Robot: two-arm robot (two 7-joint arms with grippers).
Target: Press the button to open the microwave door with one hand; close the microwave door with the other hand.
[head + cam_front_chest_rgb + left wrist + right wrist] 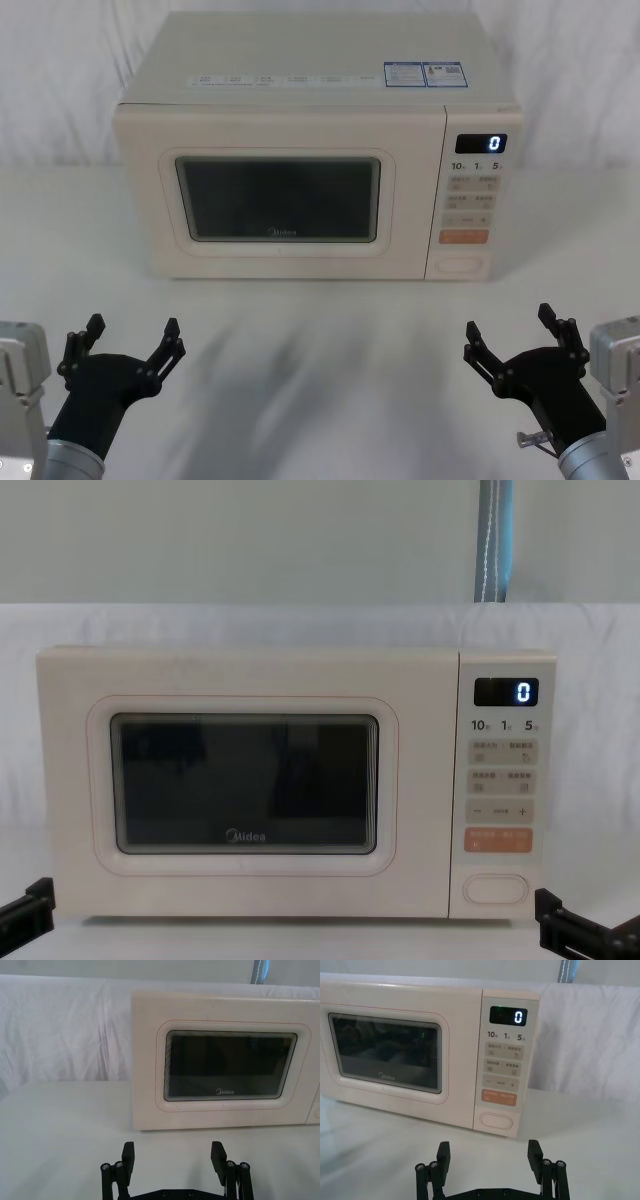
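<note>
We see the microwave point(300, 150) at the back of the white table point(320, 350) with its door point(278, 198) flush shut and nothing discernible behind the dark window. The button point(461, 266) sits lowest on the control panel point(473, 200), under the orange key point(463, 237). The left gripper point(130, 342) and right gripper point(512, 338) hover low near the table's front edge, well short of the oven, fingers spread apart and holding nothing.

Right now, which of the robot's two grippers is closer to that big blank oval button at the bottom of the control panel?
The right gripper. It waits on the table just in front of the button, fingers open. The left gripper sits far across, before the microwave door's left edge.
</note>
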